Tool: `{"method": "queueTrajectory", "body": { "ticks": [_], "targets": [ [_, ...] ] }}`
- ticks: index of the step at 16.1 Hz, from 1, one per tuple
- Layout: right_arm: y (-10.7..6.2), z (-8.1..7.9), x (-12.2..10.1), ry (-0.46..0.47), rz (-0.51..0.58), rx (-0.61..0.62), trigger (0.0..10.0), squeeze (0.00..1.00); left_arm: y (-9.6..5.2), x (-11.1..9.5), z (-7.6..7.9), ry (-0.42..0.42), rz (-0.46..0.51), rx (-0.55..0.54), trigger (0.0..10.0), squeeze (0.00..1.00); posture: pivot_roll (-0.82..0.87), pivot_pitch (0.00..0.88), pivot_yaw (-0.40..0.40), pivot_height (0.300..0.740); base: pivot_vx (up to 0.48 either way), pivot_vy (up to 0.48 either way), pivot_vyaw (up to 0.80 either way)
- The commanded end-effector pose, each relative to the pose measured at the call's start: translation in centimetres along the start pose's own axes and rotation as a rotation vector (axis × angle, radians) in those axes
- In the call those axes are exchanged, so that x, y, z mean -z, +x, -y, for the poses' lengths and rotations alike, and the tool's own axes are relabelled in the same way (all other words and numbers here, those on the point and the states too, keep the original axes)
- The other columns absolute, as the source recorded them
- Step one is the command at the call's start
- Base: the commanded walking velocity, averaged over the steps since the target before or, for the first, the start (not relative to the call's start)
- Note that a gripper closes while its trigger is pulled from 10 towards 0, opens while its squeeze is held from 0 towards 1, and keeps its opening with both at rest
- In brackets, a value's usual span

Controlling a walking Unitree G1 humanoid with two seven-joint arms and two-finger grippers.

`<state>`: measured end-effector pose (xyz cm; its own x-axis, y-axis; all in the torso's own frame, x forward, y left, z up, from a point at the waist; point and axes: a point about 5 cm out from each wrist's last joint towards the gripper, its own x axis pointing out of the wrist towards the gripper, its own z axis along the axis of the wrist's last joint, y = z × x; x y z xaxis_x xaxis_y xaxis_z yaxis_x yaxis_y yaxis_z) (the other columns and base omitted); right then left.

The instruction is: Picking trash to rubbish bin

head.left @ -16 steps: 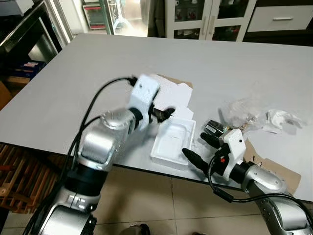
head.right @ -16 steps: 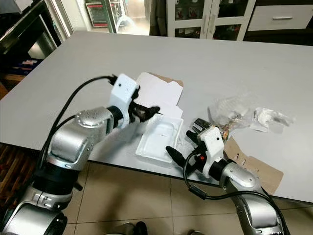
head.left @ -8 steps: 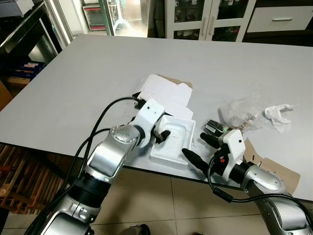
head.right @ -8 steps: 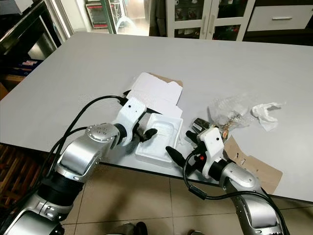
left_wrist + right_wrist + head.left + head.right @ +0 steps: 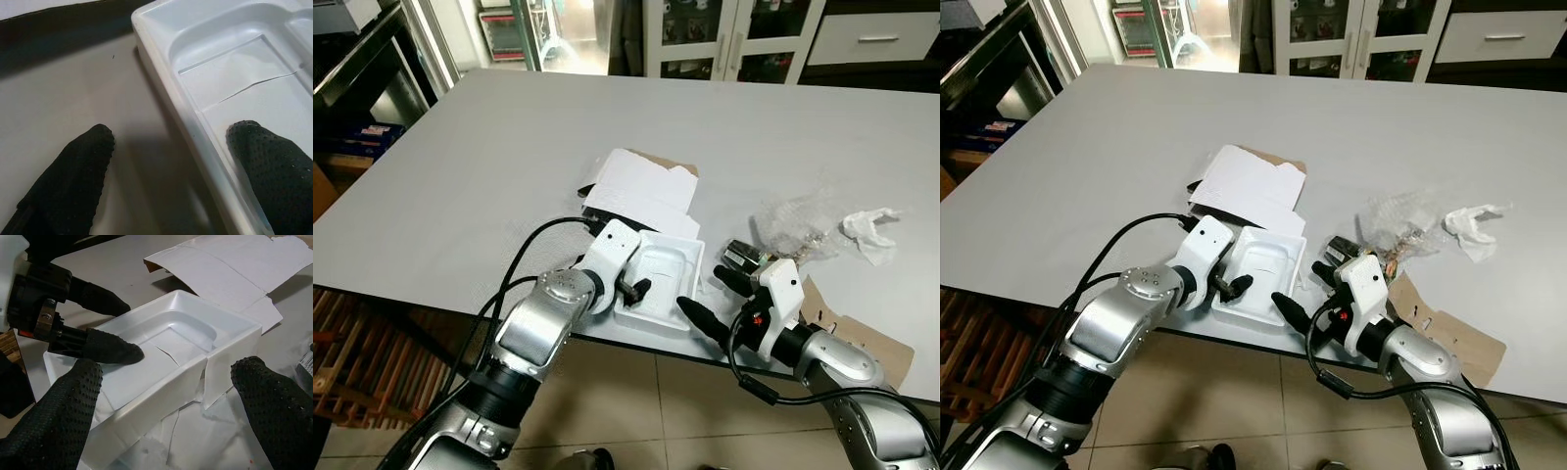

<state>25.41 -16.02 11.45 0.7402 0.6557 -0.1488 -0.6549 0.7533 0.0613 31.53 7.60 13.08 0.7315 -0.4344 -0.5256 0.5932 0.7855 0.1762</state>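
White plastic tray (image 5: 656, 281), straddled at 9 o'clock wall by parted left gripper (image 5: 636, 284); pinch squarely, lift level. Right gripper (image 5: 717, 299) spread, empty, at 4 o'clock.

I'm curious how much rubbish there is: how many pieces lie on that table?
6, perhaps more hidden: white plastic tray at the near edge, white box behind it, clear wrapper, crumpled tissue, small packet, brown cardboard on the right.
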Motion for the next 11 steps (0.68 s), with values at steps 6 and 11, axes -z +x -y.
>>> {"method": "queueTrajectory", "body": {
  "ticks": [6, 11],
  "targets": [
    [0.08, -0.08, -0.18, -0.015, 0.001, 0.0, 10.0, 0.0, 0.43, 2.23, 0.19, -0.018, -0.086, 0.0, 0.0, 0.0, -0.09, 0.124, 0.111, 0.74, 0.0, 0.0, 0.0],
    [0.07, -0.05, -0.18, -0.014, 0.002, 0.003, 10.0, 0.0, 0.48, 2.13, 0.35, -0.016, -0.074, 0.012, 0.0, 0.0, -0.1, 0.126, 0.112, 0.74, 0.0, 0.0, 0.0]
  ]
}}
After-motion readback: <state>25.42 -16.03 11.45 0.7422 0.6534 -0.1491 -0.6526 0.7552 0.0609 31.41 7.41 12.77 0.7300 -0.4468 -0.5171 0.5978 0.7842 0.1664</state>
